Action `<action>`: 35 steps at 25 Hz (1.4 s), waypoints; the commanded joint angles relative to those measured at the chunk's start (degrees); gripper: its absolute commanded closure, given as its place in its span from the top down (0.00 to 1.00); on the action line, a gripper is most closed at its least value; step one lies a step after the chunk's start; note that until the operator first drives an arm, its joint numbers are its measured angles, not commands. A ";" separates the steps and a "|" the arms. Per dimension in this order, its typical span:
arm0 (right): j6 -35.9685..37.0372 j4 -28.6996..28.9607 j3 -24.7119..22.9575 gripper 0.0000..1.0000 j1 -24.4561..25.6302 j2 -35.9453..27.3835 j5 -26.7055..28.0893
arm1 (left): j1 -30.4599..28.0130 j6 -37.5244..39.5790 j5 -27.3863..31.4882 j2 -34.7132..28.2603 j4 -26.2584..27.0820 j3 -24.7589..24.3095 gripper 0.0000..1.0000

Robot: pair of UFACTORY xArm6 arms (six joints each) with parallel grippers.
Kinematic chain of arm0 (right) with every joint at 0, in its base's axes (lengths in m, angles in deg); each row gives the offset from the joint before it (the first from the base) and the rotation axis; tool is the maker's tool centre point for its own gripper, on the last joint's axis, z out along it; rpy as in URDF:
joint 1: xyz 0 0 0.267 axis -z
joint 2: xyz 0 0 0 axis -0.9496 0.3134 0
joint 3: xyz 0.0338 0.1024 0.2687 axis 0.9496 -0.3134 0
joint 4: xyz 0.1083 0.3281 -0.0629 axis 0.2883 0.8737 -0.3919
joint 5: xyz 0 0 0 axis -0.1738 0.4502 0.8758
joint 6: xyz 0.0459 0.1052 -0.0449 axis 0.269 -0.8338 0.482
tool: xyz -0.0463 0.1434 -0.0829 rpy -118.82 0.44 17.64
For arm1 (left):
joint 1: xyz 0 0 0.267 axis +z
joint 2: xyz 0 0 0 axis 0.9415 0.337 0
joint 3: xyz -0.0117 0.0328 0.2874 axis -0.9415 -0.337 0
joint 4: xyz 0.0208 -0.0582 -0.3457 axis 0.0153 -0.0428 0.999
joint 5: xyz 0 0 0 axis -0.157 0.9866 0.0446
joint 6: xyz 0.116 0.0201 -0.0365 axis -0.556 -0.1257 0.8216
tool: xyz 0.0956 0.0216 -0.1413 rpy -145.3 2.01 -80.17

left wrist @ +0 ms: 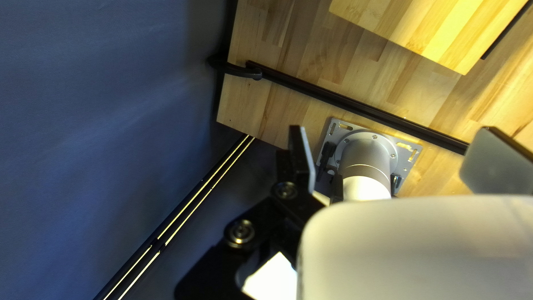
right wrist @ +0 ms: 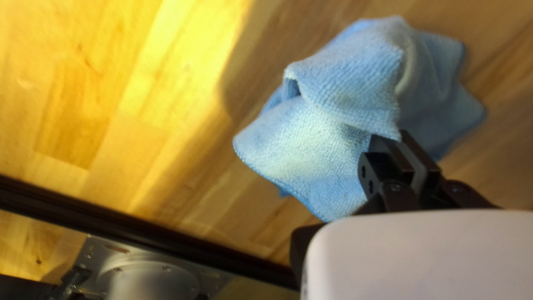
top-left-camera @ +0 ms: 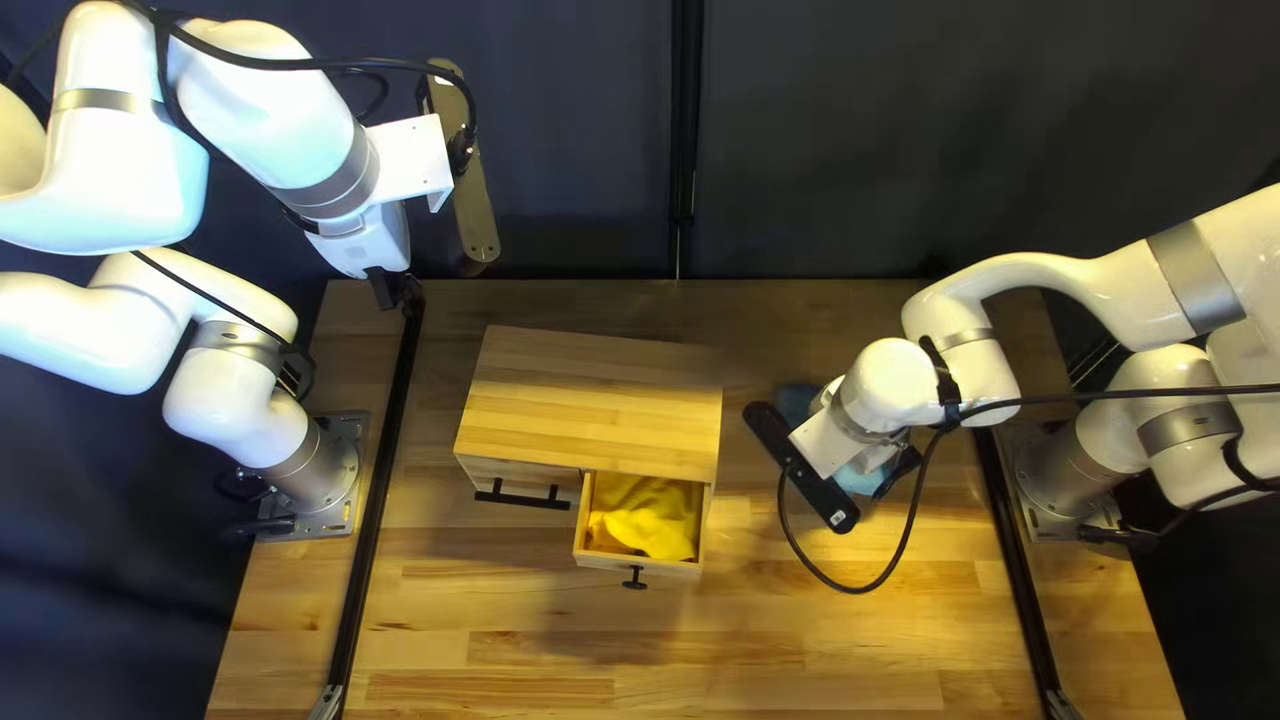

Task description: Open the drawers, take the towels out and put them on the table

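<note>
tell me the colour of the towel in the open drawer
Yellow; the towel shows best in the top left view.

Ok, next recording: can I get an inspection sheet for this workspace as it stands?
Surface: wooden table, with a black strip along each side.
Job's things: wooden chest; left drawer shut; right drawer open with a yellow towel inside; blue towel in the right gripper beside the chest.
Clutter: nothing seen.
Grippers: left gripper open, empty, raised above its arm's base; right gripper shut on a fold of the blue towel.
Cables: black cable hangs in a loop from the right wrist over the table.
Surroundings: dark curtain behind the table.
</note>
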 commanded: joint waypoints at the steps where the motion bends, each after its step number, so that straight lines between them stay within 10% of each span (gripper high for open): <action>1: 3.97 3.69 -2.03 0.82 0.36 -0.11 -3.30 | 0.00 0.00 0.00 0.00 0.00 0.00 1.00; 3: 5.85 5.29 -4.04 1.00 1.26 -0.39 -5.53 | 0.00 0.00 0.00 0.00 0.00 0.00 1.00; 14: -2.47 2.19 1.32 1.00 -3.84 -5.32 3.63 | 0.00 0.00 0.00 0.00 0.00 0.00 1.00; 35: -11.72 -7.06 24.00 1.00 -12.99 4.80 16.57 | 0.00 0.00 0.00 0.00 0.00 0.00 1.00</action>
